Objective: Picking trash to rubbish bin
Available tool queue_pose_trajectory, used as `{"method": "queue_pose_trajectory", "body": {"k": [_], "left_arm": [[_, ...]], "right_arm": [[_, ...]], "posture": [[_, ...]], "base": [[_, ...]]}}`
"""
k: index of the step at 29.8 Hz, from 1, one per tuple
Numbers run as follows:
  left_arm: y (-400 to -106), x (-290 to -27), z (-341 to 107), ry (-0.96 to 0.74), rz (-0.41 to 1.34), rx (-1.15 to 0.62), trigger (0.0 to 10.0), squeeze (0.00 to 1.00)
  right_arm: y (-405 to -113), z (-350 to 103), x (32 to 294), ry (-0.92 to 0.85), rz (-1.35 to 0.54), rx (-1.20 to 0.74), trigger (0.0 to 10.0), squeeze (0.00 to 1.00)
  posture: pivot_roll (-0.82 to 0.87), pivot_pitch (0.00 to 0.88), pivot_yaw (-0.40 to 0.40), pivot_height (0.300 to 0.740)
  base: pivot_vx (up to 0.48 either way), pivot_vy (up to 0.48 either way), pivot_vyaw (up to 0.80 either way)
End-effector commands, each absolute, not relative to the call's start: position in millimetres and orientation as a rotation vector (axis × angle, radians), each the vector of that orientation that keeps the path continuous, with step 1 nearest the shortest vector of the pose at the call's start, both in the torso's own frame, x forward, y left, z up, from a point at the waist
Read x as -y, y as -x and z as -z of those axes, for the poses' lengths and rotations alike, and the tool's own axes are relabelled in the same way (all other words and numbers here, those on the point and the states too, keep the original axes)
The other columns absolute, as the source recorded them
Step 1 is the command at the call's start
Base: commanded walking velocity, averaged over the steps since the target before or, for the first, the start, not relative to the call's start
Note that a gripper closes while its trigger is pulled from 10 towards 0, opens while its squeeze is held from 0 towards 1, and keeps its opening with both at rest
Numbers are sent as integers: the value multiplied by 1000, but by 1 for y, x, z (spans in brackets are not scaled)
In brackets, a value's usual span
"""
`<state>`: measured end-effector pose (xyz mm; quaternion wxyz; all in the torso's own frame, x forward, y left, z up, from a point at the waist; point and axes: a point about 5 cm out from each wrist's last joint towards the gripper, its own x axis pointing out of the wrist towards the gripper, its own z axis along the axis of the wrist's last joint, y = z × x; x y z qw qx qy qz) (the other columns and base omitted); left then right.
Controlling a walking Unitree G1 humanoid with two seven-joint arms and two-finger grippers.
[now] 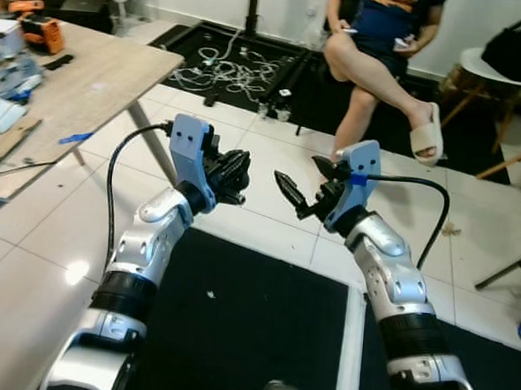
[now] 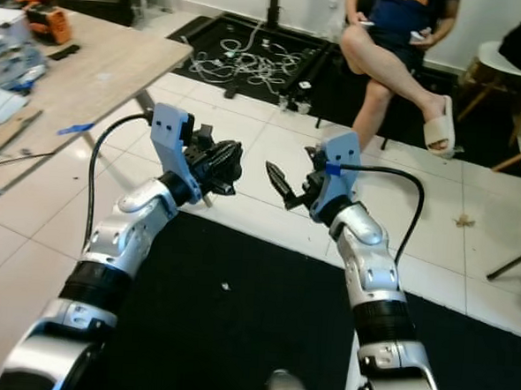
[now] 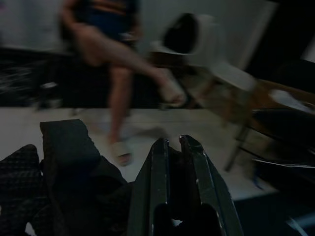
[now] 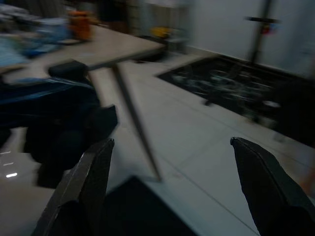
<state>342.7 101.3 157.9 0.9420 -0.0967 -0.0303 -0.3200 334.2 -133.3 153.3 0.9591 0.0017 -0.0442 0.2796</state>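
1. Trash candidate: from the head view I spot a small white scrap (image 1: 208,293) on the black mat (image 1: 261,336), below both raised arms.
2. Left wrist view: left gripper (image 3: 181,147) clenched on a black object.
3. Right wrist view: right gripper (image 4: 172,162) spread wide, empty, presumably readied for reaching.

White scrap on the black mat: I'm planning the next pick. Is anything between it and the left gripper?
Nothing visible does. The white scrap lies bare on the black mat. The left gripper, fingers shut, is raised over the floor tiles just past the mat's edge.
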Motion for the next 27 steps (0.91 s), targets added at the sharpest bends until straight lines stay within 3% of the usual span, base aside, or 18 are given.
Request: {"method": "queue_pose_trajectory", "body": {"k": [1,27], "left_arm": [[-343,-100,-160,195,660,72,10000,0],[-342,-99,-157,182,678,65,10000,0]], "right_arm": [[-335,-156,135,-2,-563,97,10000,0],[-335,-154,133,-1,-565,93,10000,0]], "posture": [[-75,0,7,740],[-76,0,17,740]], "base": [[0,0,-800],[0,0,-800]]}}
